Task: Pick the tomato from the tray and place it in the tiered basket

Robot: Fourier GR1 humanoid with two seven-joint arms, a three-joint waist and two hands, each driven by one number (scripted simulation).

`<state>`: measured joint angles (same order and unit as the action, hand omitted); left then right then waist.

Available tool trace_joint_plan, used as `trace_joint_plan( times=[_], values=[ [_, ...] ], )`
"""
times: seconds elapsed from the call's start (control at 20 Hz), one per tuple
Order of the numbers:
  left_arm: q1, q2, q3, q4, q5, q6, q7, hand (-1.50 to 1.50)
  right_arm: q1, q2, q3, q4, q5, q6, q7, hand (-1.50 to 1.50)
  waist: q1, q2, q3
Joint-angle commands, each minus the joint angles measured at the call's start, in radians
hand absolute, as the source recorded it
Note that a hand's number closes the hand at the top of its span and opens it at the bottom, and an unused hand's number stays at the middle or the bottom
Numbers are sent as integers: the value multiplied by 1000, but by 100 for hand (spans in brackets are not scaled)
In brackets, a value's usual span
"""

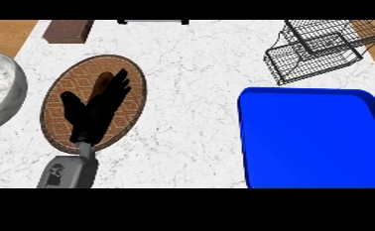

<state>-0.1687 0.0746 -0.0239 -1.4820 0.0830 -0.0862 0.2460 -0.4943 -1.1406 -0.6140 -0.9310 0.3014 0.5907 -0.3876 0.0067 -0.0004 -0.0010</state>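
A blue tray (315,141) lies at the right of the marble counter, and no tomato shows on its visible surface or anywhere else. The black wire tiered basket (315,51) stands at the back right, just beyond the tray; I cannot make out anything inside it. My left hand (99,108) is at the left, open with straight fingers pointing away, held over a brown patterned oval plate (70,79). It holds nothing. My right hand is out of view.
A brown box (70,30) sits at the back left. A grey bowl (7,88) shows at the left edge. Bare marble counter (194,106) lies between the oval plate and the tray.
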Motion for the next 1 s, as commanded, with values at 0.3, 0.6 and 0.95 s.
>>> trace_joint_plan(
  times=[0.3, 0.6, 0.95],
  values=[
    [-19, 5, -2, -51, 4, 2, 73, 0, -315, 89, 197, -61, 5, -11, 323, 150, 21, 2, 0],
    [-28, 11, 19, 43, 2, -26, -24, 0, -494, 210, 291, 55, 69, -116, 411, 150, 22, 7, 0],
    [-9, -31, -25, -16, -23, 8, 12, 0, -577, 287, 312, 247, 117, -209, 315, 150, 20, 6, 1]
  ],
)
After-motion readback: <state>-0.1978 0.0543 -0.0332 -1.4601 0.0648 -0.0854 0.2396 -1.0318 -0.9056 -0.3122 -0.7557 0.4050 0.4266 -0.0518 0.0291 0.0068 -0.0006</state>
